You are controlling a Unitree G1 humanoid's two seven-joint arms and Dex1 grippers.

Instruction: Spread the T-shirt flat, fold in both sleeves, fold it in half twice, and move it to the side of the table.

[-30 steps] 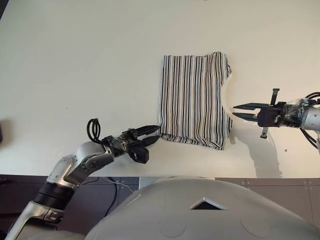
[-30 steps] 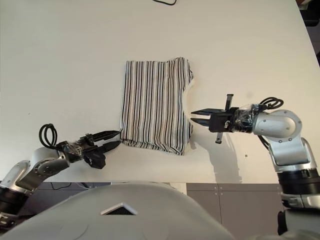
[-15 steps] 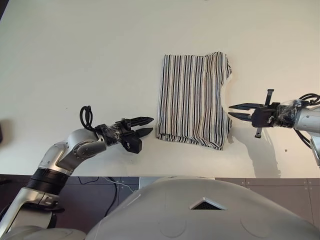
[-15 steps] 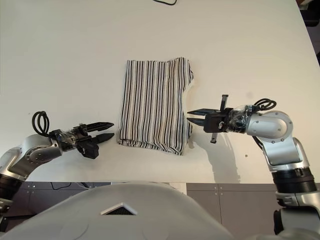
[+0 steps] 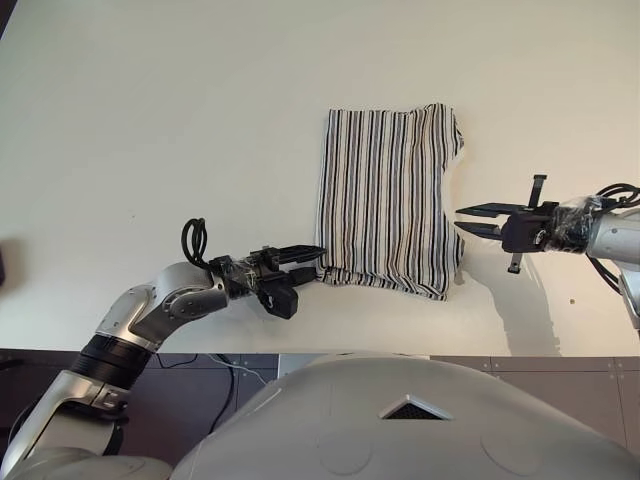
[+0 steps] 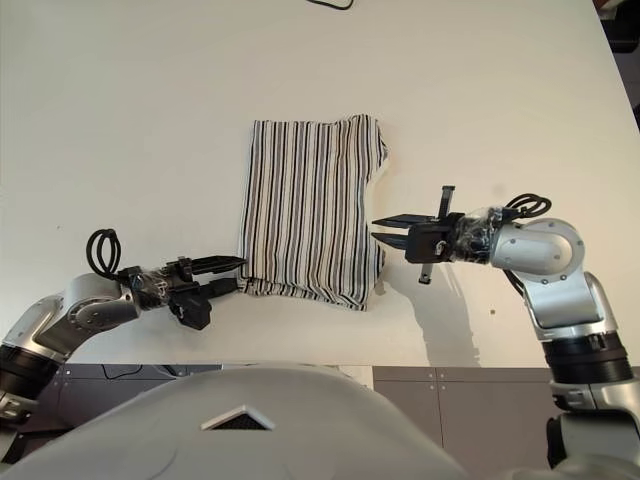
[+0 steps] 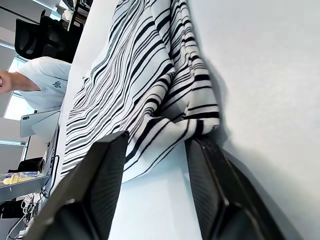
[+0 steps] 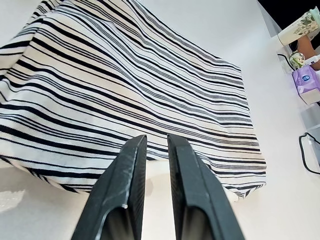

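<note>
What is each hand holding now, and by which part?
Nothing is held. The left hand is open around one corner of the T-shirt; the right hand is open beside it.

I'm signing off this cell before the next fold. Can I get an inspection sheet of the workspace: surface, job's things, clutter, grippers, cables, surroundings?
Surface: white table, no spills seen.
Job's things: striped T-shirt, folded to a rectangle, lying flat mid-table.
Clutter: cup and purple pack well beyond the shirt.
Grippers: left gripper open, straddling the shirt's near left corner; right gripper open at the shirt's right edge, contact unclear.
Cables: black loop on the left wrist; black cable at the table's far edge.
Surroundings: black chair beyond the table.
</note>
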